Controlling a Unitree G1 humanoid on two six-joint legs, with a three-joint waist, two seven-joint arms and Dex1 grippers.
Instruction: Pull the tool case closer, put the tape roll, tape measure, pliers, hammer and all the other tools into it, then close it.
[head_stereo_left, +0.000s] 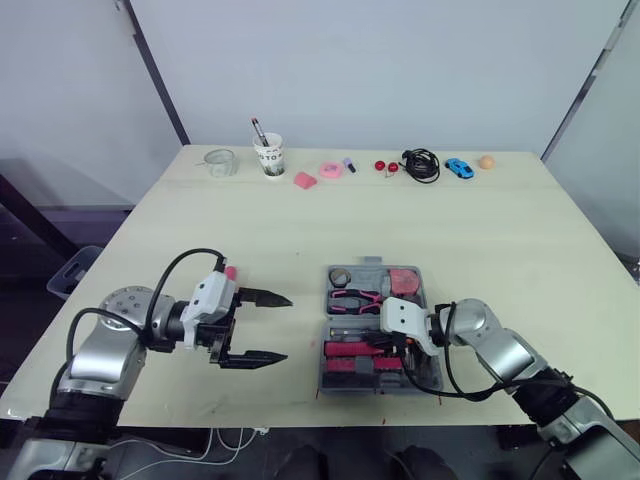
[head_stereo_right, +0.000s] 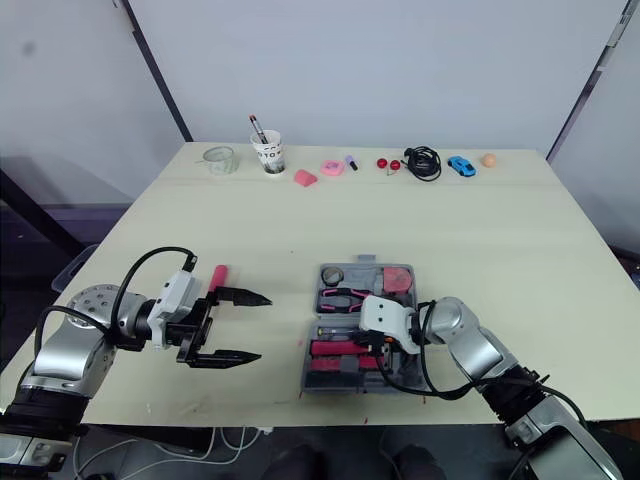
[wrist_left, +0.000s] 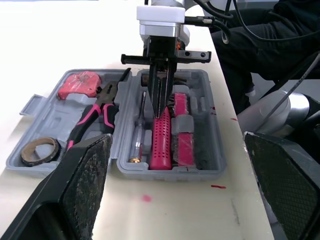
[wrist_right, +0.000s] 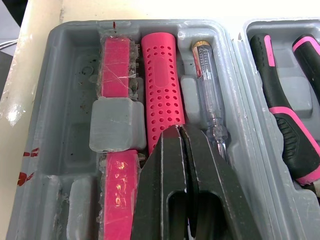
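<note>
Your right pincer (wrist_right: 180, 131) is pinched shut, tips against the pink perforated handle (wrist_right: 161, 90) in the grey plastic tool case (wrist_left: 170, 172); your left pincer (head_stereo_left: 287, 328) gapes wide, empty.

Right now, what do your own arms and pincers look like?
Both the left arm and right arm are silver-grey metal with rounded joints, each ending in a white wrist housing and trailed by looping black cables. The left pincer and right pincer each have two black tapered fingers.
</note>
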